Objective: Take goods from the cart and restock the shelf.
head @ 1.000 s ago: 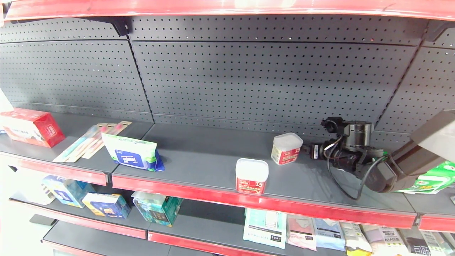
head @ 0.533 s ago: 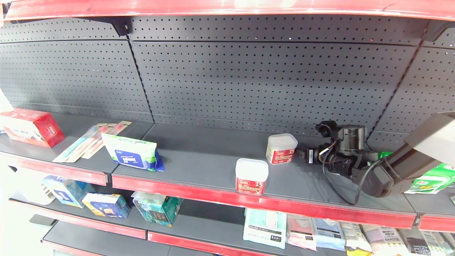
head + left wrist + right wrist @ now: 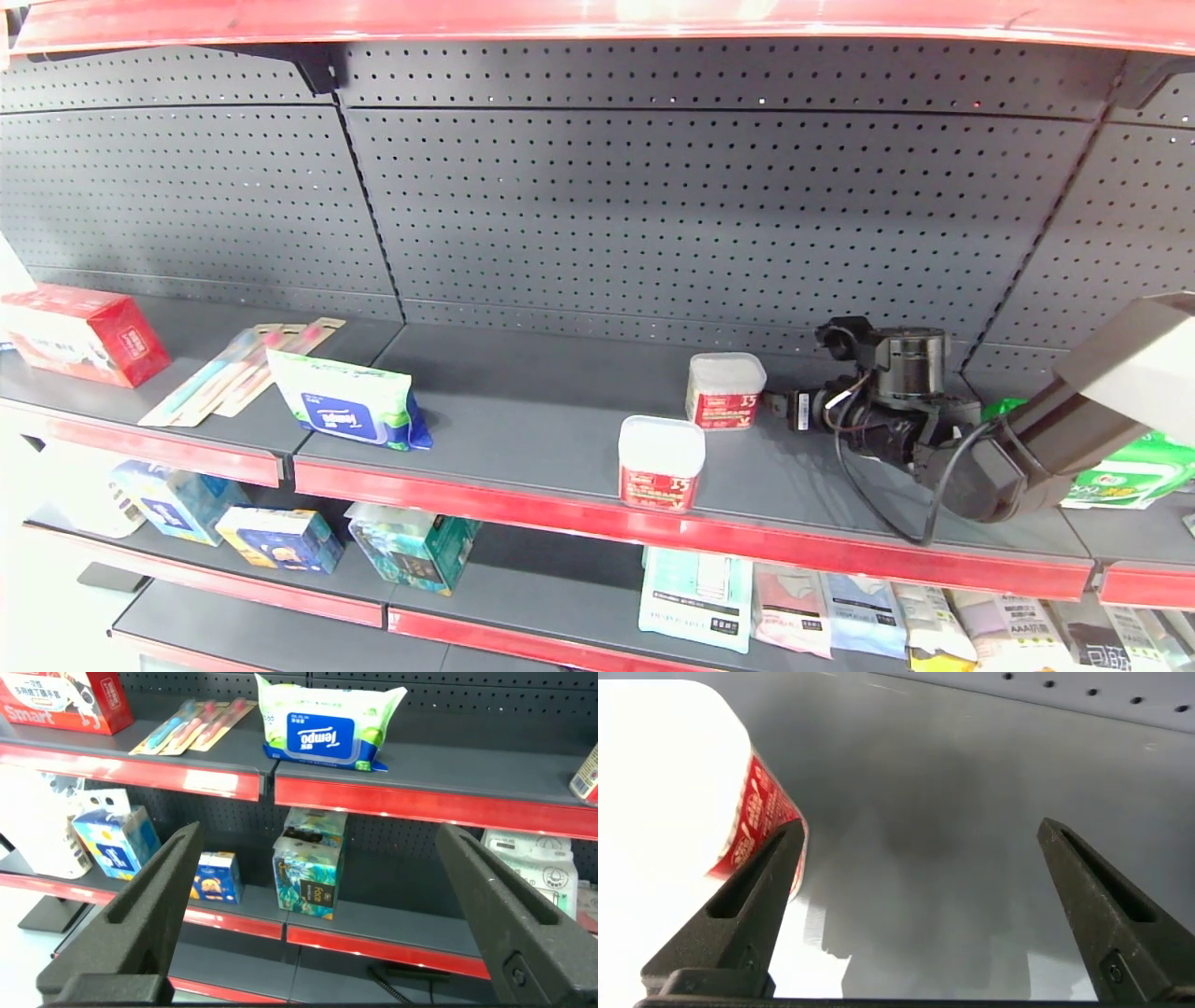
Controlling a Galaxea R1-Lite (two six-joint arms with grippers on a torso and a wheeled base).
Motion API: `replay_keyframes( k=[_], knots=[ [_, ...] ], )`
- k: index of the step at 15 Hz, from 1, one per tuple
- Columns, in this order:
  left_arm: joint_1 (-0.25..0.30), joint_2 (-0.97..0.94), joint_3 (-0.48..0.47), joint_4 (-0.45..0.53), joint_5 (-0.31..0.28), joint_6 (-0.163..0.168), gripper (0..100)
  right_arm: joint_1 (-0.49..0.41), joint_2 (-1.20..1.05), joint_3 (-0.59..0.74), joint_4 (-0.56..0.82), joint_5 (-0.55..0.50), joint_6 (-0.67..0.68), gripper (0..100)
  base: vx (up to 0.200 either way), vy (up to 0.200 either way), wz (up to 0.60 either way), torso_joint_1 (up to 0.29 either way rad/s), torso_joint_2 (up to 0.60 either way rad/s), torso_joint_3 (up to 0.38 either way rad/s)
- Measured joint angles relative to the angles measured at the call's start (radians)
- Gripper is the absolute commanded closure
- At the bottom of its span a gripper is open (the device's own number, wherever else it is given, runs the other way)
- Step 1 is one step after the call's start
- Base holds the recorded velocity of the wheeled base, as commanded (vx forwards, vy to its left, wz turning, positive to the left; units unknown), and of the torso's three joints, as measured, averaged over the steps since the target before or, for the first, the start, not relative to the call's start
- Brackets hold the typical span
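**Rear tub & R gripper both shifted left along shelf**

Since 1 s ago we see the rear tub [image 3: 726, 392] and the R gripper [image 3: 773, 407] slide toward frame left together; the front tub [image 3: 661, 462] hasn't budged.

Rear tub now sits right of centre in the head view, upright on the shelf [image 3: 523, 411], white lid up, red label facing the front edge. It's approx as tall as wide, so no clear long axis.

R gripper's jaws are spread wide w/ nothing between them. In the wrist view the tub [image 3: 682, 784] sits just outside one finger [image 3: 747, 905]; contact unclear.

L gripper [image 3: 320, 833] is also spread wide, holding nothing, facing the lower shelves.

Shelf is dark grey w/ red edge and pegboard [image 3: 653, 205] behind. At left: wipes pack [image 3: 350, 399], toothbrushes [image 3: 238, 369], red box [image 3: 84, 334]. Far right: green pack [image 3: 1134, 467].
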Motion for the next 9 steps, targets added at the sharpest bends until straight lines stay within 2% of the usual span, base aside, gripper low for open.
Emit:
replay_keyframes(
  k=[9],
  knots=[
    [0.000,0.000,0.000,0.000,0.000,0.000,0,0.044,-0.006,-0.001,0.000,-0.008,0.002,0,0.000,0.000,0.00,0.000,0.00,0.000]
  ],
)
